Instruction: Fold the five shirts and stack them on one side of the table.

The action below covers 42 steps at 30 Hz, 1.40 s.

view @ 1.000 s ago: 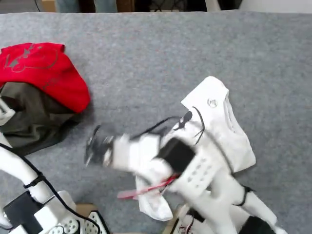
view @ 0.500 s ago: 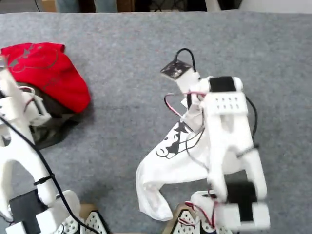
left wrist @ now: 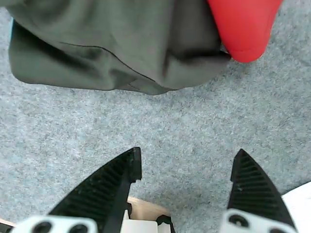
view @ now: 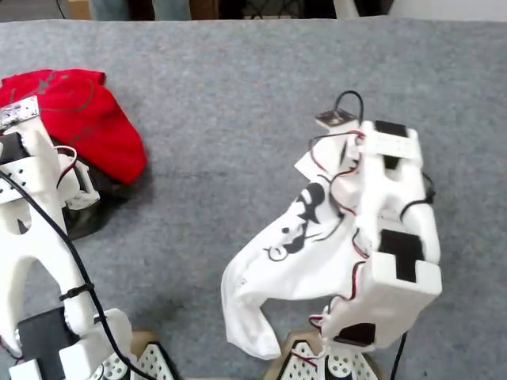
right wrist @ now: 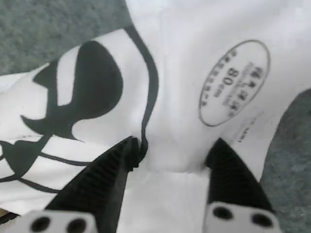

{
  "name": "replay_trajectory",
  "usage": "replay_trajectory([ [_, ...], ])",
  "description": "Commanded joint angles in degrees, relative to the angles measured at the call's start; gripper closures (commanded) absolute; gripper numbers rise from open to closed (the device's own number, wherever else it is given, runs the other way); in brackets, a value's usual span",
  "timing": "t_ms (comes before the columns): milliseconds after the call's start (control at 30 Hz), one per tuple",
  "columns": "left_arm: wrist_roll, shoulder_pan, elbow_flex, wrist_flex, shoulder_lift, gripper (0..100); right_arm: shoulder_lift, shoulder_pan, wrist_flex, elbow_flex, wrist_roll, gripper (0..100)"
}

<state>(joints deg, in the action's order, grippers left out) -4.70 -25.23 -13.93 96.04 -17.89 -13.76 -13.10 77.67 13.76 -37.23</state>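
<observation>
- The white shirt (view: 293, 253) is seen rumpled and unfolded on the bench (view: 238, 79).
- The red shirt (view: 79, 119) is heaped over a dark shirt (left wrist: 107, 43) at one side.
- The right end effector (right wrist: 176, 145) is closing on the white shirt.
- The left end effector (left wrist: 188, 155) is held wide, empty, beside the dark shirt.
- Most of the folding is judged undone.

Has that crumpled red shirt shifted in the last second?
No. The crumpled red shirt lies exactly where it did, measured against the grey table's far edge.

Grey felt tabletop (view: 222, 95), wooden furniture (view: 203, 8) behind
</observation>
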Motion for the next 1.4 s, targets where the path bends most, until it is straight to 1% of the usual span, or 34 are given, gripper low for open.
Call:
replay_trajectory([
  [0, 0.4, 0.5, 0.2, -0.7, -2.1, 70, 0.4, -5.5, -0.3, -2.5, -3.4, 88.9],
  [167, 0.4, 1.1, 0.2, -0.7, -1.8, 70, 0.5, -11.8, 6.9, -2.5, -12.3, 89.8],
  [267, 0.4, 4.4, 0.2, -0.6, -1.8, 70, 0.5, -17.3, 10.4, -2.8, -16.9, 96.6],
  [300, 0.4, 6.2, 0.2, -0.6, -1.8, 70, 0.5, -19.3, 11.2, -2.8, -18.5, 98.4],
  [400, 0.0, 12.4, 0.2, -0.7, -1.8, 70, 0.5, -25.4, 14.1, -2.8, -24.7, 98.3],
  [500, 0.3, 20.0, 0.8, -1.3, -1.8, 70, 0.5, -30.8, 18.0, -2.8, -30.7, 98.3],
  [667, -0.1, 31.6, 0.8, -8.4, -1.8, 69, 0.5, -38.4, 22.4, -2.8, -38.5, 98.3],
  [767, -1.1, 38.5, 0.7, -13.3, -0.8, 69, 0.4, -42.5, 22.7, -2.7, -39.7, 98.3],
  [900, -8.5, 46.2, 2.7, -20.4, 4.3, 69, 0.1, -45.7, 22.8, -2.4, -41.2, 98.3],
  [1033, -14.3, 51.3, 7.9, -25.3, 13.6, 70, 0.1, -47.7, 22.8, -2.4, -41.2, 98.3],
  [1100, -15.6, 53.3, 12.3, -26.0, 19.3, 70, 0.0, -48.4, 22.6, -2.2, -41.2, 98.3],
  [1233, -15.7, 57.2, 22.6, -25.8, 29.4, 70, 0.0, -48.2, 22.3, 0.5, -41.2, 98.3],
  [1367, -15.6, 59.3, 30.0, -25.8, 38.1, 70, 0.0, -48.2, 22.3, 2.3, -41.1, 98.3],
])
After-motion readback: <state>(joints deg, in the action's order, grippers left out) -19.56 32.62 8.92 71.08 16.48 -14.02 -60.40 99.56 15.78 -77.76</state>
